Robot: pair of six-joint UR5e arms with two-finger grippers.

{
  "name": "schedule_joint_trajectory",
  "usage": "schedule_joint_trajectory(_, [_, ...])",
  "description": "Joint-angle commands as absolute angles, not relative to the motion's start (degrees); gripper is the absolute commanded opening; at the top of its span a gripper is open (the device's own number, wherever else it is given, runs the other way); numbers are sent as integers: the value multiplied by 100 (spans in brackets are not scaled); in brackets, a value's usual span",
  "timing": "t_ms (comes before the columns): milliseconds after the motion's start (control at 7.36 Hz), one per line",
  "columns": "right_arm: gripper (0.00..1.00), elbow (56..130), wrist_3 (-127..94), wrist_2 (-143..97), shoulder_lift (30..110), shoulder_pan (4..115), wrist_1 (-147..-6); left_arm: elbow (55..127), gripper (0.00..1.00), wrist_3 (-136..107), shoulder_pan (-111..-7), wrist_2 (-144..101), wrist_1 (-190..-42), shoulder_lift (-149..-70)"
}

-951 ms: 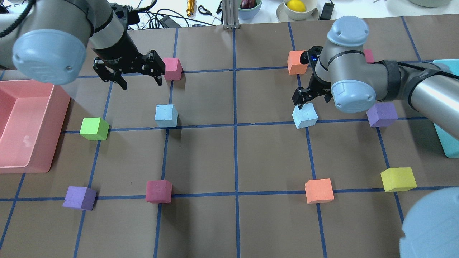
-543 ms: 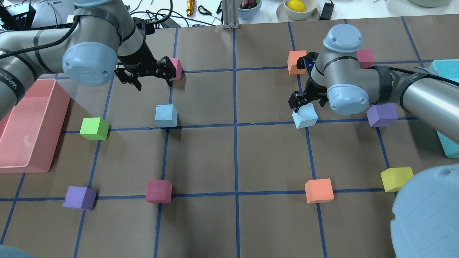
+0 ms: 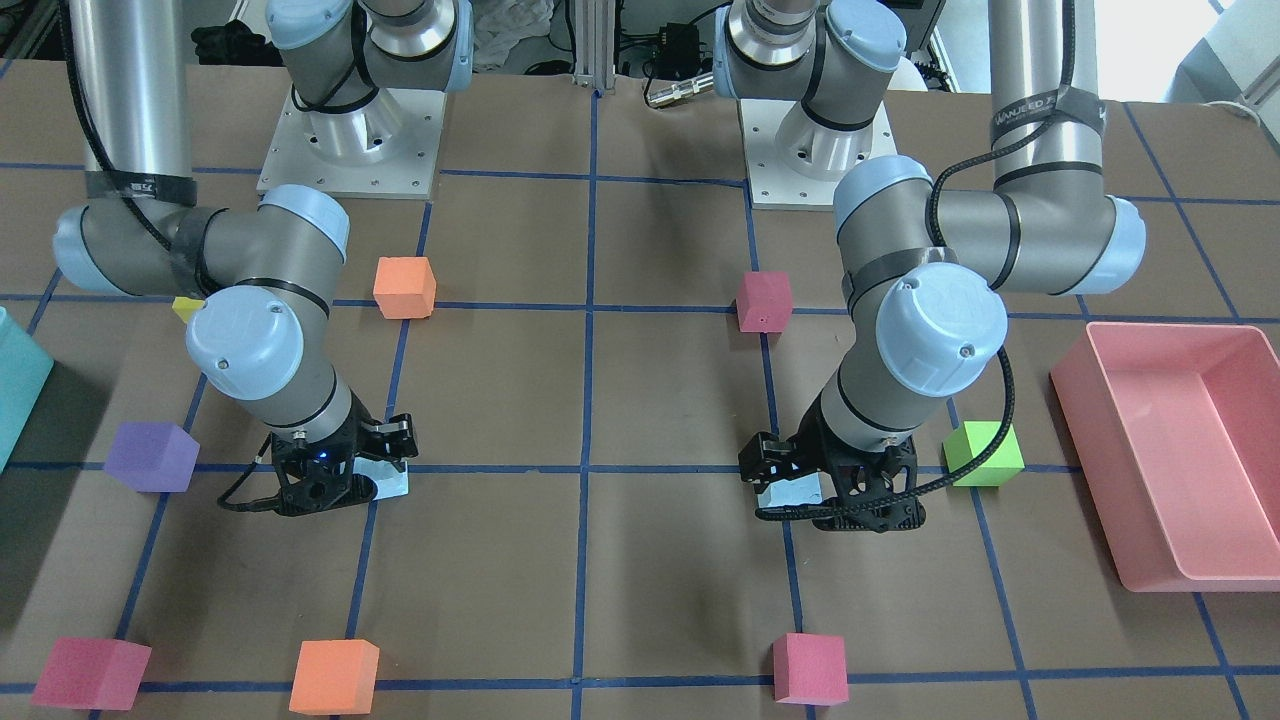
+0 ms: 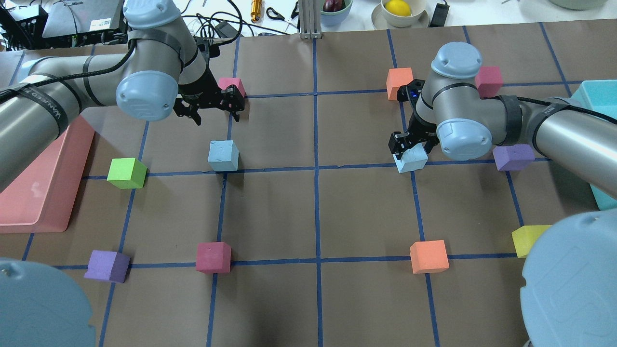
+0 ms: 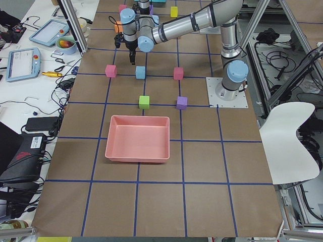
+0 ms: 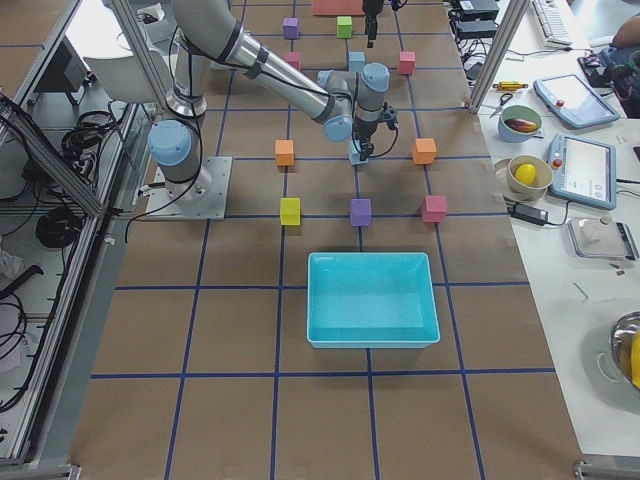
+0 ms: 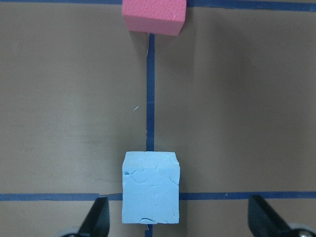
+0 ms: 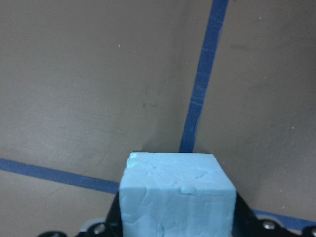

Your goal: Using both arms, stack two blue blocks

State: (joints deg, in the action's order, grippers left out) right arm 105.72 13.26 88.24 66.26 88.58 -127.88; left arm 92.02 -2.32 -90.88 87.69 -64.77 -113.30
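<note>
Moved since half a second ago: left claw (image 4: 217, 119), a bit farther from the pink bin (image 4: 79, 168) and nearer a pink block (image 4: 231, 86); right claw (image 4: 410, 150), lower, down around the right blue block (image 4: 410, 163).

From above. Left claw: open wide, up in the air, not touching anything. Left blue block (image 4: 223, 155): flat on the table (image 4: 318, 212), near the pink bin, just past a green block (image 4: 126, 173). Right blue block: well away from the pink bin, on the other half of the table, under the right claw.

From the front. Left claw (image 3: 830, 495): hanging right over the left blue block (image 3: 795, 492), with the green block (image 3: 985, 455) between it and the pink bin (image 3: 1200, 460). Right claw (image 3: 350, 470): down low at the right blue block (image 3: 392, 480), far from the pink bin.

From the left end. Both claws far beyond the pink bin (image 5: 137, 138). Too small to tell wide or narrow.

From the right end. Right claw low over its block, pink bin way off at the far end. Too small again.

Left wrist camera. Fingers (image 7: 98, 222) spread wide. Left blue block (image 7: 150, 187) between them, touching neither, sitting by a tape cross (image 7: 148, 196).

Right wrist camera. Right blue block (image 8: 175, 197) between the black fingers (image 8: 242, 217), not squeezed yet.
</note>
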Motion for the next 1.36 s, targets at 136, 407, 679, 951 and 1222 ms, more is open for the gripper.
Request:
schedule_joint_trajectory(136, [0, 10547, 263, 8851, 7064, 9322, -12517, 9543, 100, -158, -9079, 8824, -6443, -11417])
schedule_joint_trajectory(407, [0, 10547, -1835, 8833, 7119, 10314, -12463, 9659, 100, -158, -9079, 8816, -6364, -11461])
schedule_joint_trajectory(679, [0, 10599, -2495, 8685, 7102, 10869, -12506, 9668, 100, -167, -9079, 8815, -6363, -11522])
schedule_joint_trajectory(951, [0, 10599, -2784, 8508, 7040, 11240, -12542, 9668, 100, -167, -9079, 8798, -6363, -11540])
schedule_joint_trajectory(1222, [0, 10783, -2664, 8517, 7040, 11259, -12550, 9668, 100, -167, -9079, 8798, -6363, -11636])
